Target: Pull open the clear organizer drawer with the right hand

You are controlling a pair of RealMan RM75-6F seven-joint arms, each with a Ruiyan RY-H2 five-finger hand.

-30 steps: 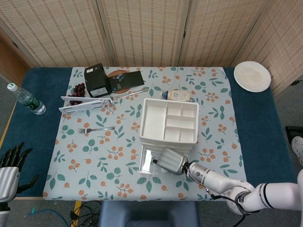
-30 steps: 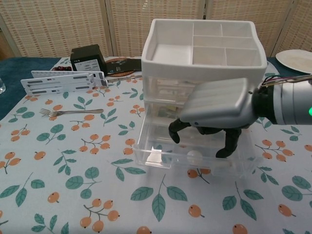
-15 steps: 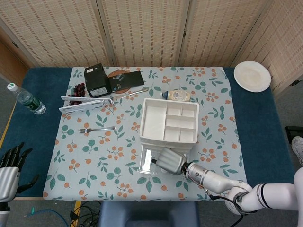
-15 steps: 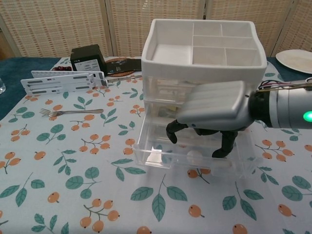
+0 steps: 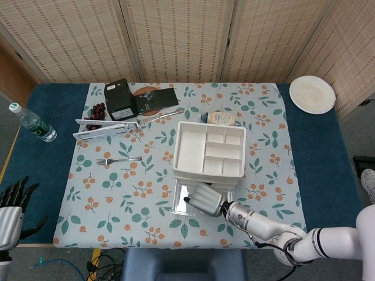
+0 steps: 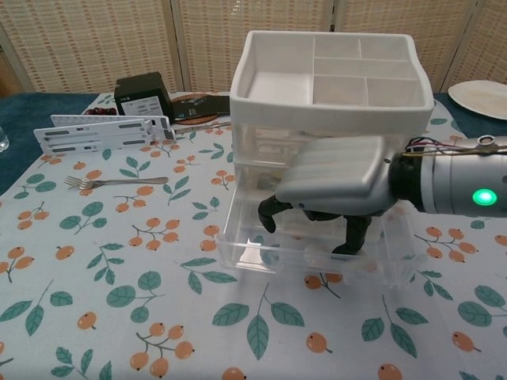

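Observation:
The organizer (image 5: pixel 211 151) has a white divided tray on top (image 6: pixel 333 87) and clear drawers below. Its bottom clear drawer (image 5: pixel 183 204) (image 6: pixel 309 257) stands pulled out toward the table's front edge. My right hand (image 5: pixel 204 199) (image 6: pixel 337 176) hangs palm-down over the open drawer, its fingers (image 6: pixel 268 214) curled down inside behind the front wall. A small pale round thing lies in the drawer near the fingertips. My left hand (image 5: pixel 10 213) is off the table's front left corner, fingers apart and holding nothing.
A fork (image 5: pixel 119 159) (image 6: pixel 119 182), a white slotted strip (image 5: pixel 107 127), a black box (image 5: pixel 120 99), dark grapes (image 5: pixel 96 110) and a jar on its side (image 5: pixel 220 118) lie on the cloth. A water bottle (image 5: pixel 32 124) stands far left, a white plate (image 5: pixel 312 93) at the back right.
My right hand has slid a little to the left over the open drawer, fingers still curled inside. The drawer has barely moved. The left hand is still.

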